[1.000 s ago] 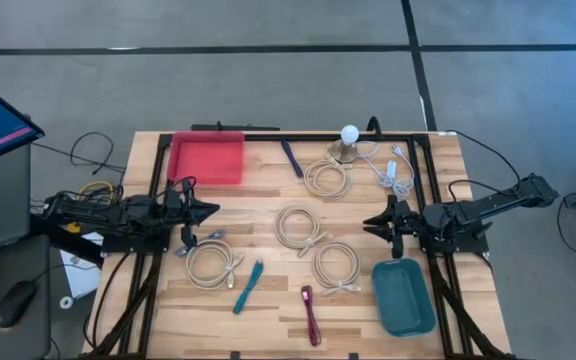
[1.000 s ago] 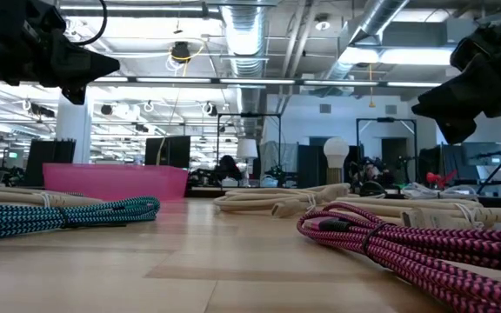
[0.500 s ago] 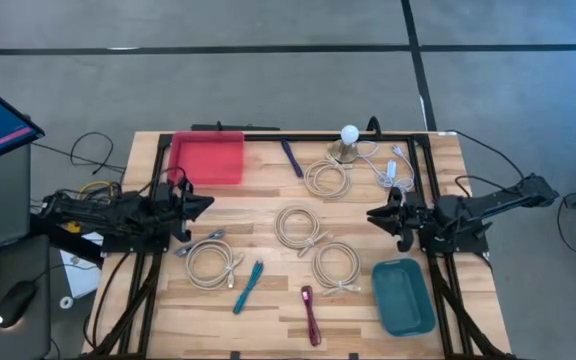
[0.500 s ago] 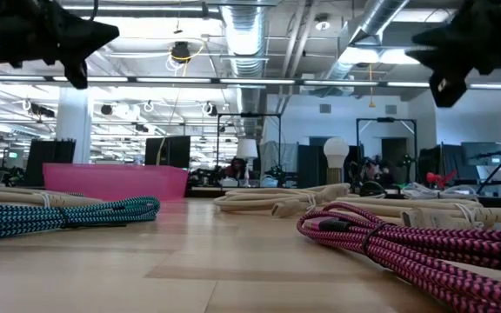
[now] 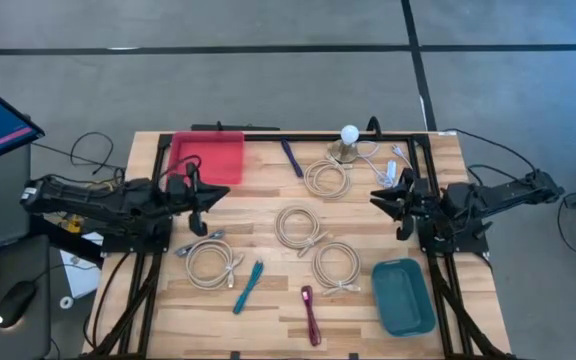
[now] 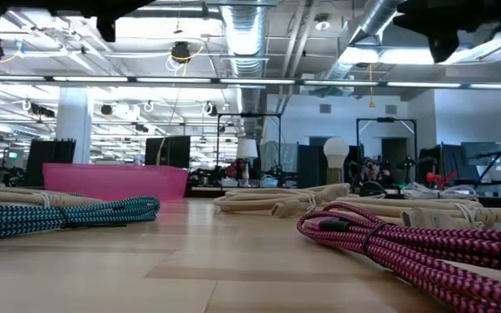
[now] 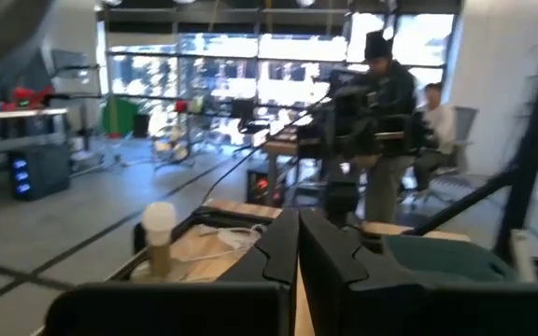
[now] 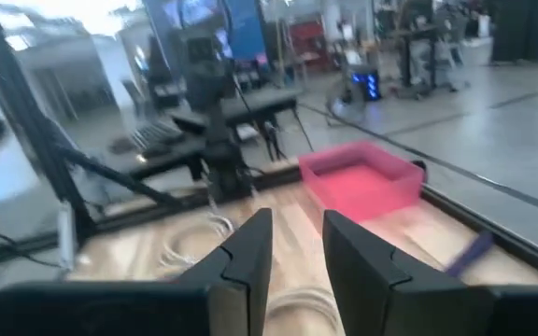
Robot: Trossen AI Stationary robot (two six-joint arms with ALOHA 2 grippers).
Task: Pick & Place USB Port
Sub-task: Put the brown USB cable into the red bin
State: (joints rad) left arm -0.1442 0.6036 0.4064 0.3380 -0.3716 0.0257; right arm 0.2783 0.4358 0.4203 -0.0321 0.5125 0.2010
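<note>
On table front, pink cable (image 5: 310, 314), teal cable (image 5: 248, 286), teal bin (image 5: 403, 297), beige coils (image 5: 336, 266) mid-table, left gripper (image 5: 220, 194) fingers together, empty, right gripper (image 5: 380, 200) fingers apart, empty, red bin (image 5: 206, 158) far left, lamp (image 5: 348, 136) at back.

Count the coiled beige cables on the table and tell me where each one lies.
4: one near the lamp, one at the table's middle, one beside the teal bin, one at the left.

Both arms have been raised: the left gripper (image 5: 220, 193) and the right gripper (image 5: 380, 199) are displaced toward the bench's far edge.
</note>
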